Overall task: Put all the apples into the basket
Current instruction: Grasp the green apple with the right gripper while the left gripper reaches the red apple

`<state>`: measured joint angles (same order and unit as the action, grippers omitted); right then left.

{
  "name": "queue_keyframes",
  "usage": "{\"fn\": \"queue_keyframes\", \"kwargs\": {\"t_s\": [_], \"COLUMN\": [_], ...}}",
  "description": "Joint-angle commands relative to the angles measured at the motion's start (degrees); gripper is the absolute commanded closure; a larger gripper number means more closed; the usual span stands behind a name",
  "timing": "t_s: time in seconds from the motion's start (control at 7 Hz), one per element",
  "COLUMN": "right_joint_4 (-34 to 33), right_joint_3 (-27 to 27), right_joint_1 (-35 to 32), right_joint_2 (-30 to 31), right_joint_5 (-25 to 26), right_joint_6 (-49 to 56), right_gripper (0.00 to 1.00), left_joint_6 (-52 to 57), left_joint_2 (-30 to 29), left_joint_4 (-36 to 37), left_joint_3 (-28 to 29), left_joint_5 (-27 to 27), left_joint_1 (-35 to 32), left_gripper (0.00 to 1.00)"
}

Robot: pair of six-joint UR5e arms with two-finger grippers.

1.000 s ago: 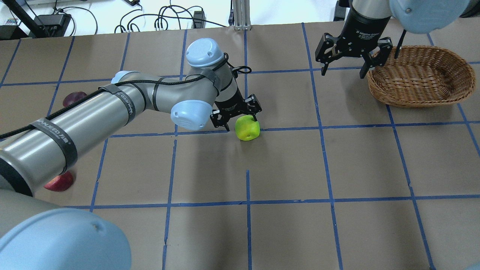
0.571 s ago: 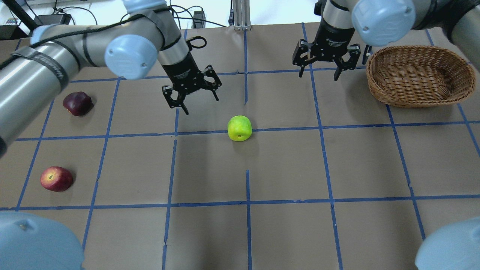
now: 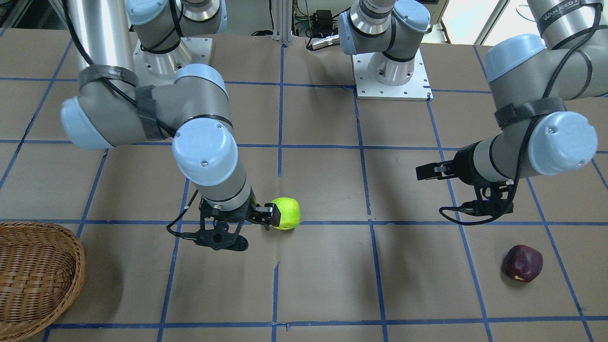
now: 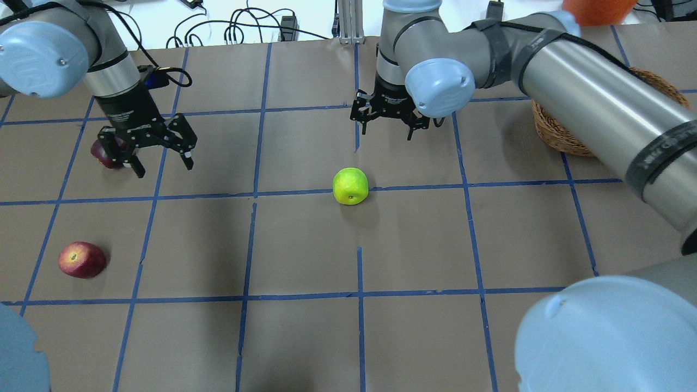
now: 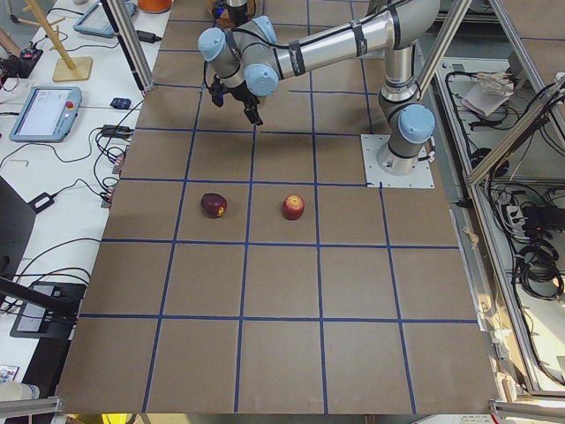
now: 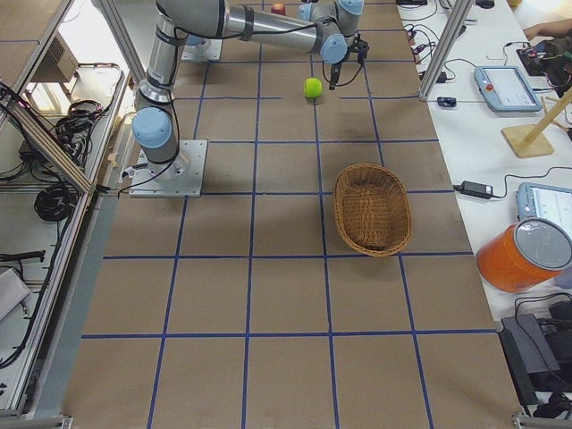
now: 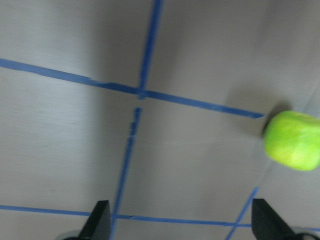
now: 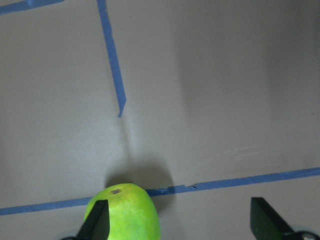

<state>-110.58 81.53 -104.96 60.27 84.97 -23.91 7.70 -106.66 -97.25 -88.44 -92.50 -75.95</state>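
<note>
Currently, pickup of the green apple [image 4: 350, 186] appears underway: the right gripper [image 4: 386, 132] hangs wide and empty on its far side; next, centre, descend, close.

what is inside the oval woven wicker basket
Only bare weave shows inside the basket in the right-side view, nothing lying in it. Overhead, the right arm covers most of it.

Brown paper surface [image 4: 414, 245], flat and taut, crossed by blue tape lines [image 4: 359, 296] in a wide grid. Tangle of black cables [image 4: 239, 30] along the far edge. Over on the white side bench [image 6: 465, 143]: orange tub [image 6: 518, 264] with a grey lid, blue-cased tablet [image 6: 506, 88], wooden stand [image 6: 529, 139] just beside it, black power brick [image 6: 475, 189] nearer the surface.
</note>
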Motion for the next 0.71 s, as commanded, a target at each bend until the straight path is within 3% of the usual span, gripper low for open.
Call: {"fn": "queue_keyframes", "kwargs": {"t_s": [0.0, 0.14, 0.29, 0.57], "right_joint_4": [-5.07, -5.17, -4.91, -3.42], "right_joint_3": [-0.06, 0.03, 0.03, 0.81], "right_joint_1": [-4.28, -4.64, -4.64, -4.64], "right_joint_2": [-4.79, -5.5, -5.6, -5.6], "right_joint_5": [-0.07, -0.24, -3.81, -3.85], "right_joint_6": [-3.49, -3.68, -4.56, -4.83], "right_gripper": [0.0, 0.0, 0.0, 0.0], "left_joint_6": [14.26, 22.19, 26.45, 34.28], "left_joint_2": [1.89, 2.76, 2.86, 4.35], "left_joint_4": [2.04, 6.06, 12.19, 22.41], "left_joint_3": [-4.52, -7.24, -10.14, -18.3], "left_joint_5": [-4.44, -6.27, -6.81, -6.73], "left_joint_1": [9.98, 11.51, 13.18, 19.05], "left_gripper": [0.0, 0.0, 0.0, 0.01]}}
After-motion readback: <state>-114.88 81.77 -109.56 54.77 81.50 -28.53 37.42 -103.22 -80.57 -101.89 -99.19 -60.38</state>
